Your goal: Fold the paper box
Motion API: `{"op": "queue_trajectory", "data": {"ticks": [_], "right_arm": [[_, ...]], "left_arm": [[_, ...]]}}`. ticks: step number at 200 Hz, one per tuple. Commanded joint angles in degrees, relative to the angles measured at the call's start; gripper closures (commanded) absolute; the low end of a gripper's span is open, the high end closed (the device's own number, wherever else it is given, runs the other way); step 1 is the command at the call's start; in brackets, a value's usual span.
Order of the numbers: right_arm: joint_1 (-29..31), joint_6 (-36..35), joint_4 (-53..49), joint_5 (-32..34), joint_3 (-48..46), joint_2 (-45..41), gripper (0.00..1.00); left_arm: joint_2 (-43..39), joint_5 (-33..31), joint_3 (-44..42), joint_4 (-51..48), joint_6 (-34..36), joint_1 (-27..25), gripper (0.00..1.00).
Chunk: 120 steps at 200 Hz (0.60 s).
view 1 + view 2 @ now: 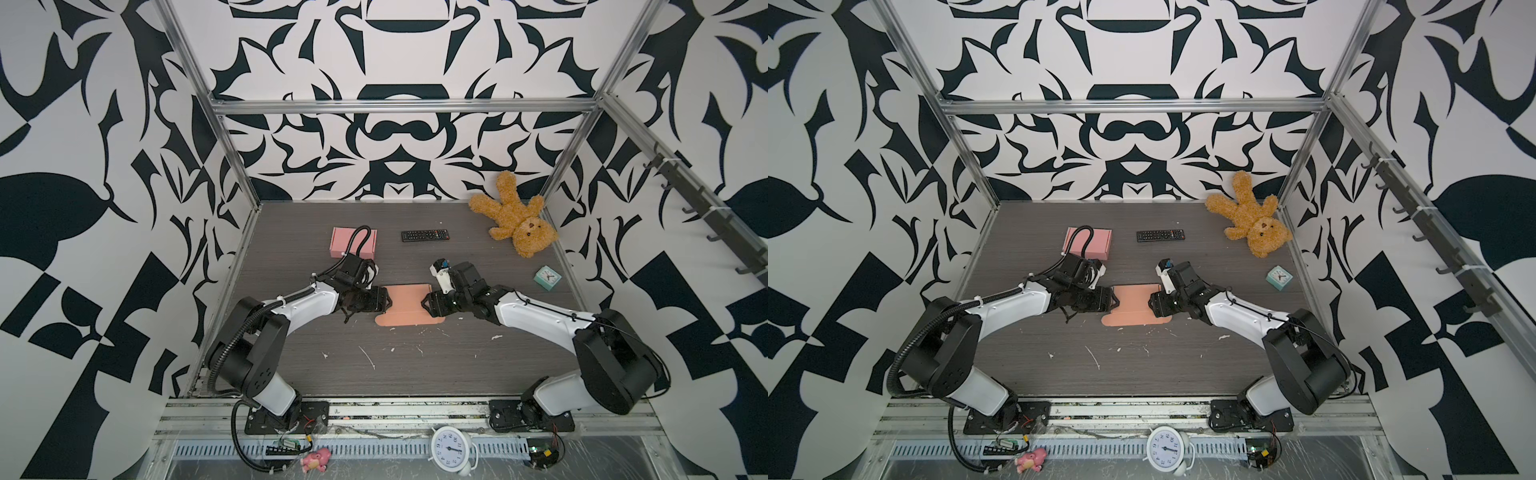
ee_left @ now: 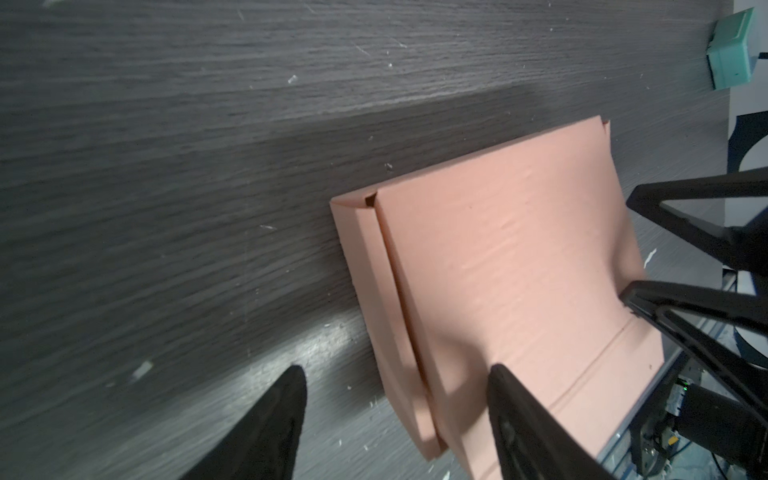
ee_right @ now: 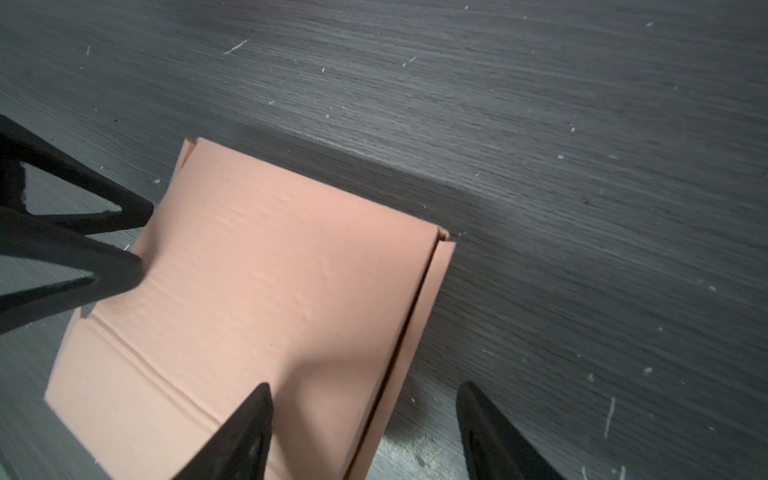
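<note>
Left gripper (image 1: 389, 300) and right gripper (image 1: 424, 302) face each other across the partly folded paper box (image 1: 409, 305), which lies on the dark table (image 1: 415, 365) midway between them. Each stands with its jaws well apart and grips nothing. The wrist views show each with one jaw over the cardboard's end and the other over bare table.

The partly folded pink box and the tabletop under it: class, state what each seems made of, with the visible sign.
Box: probably thin matte cardboard; scored crease lines, layered flap edges, faint ripples. Tabletop: dark grey wood-grain surface, laminate or real wood, cannot tell; fine parallel grain, slight sheen.
</note>
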Motion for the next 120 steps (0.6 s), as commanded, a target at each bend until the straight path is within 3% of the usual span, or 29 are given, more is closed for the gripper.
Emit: {"op": "queue_trajectory", "data": {"ticks": [1, 120], "right_arm": [[-0.2, 0.2, 1.0, -0.3, -0.4, -0.1, 0.28], [-0.2, 0.0, 1.5, -0.2, -0.5, 1.4, 0.28]], "left_arm": [[1.0, 0.4, -1.0, 0.5, -0.4, -0.1, 0.28], [2.8, -0.4, -1.3, 0.8, 0.1, -0.1, 0.29]]}}
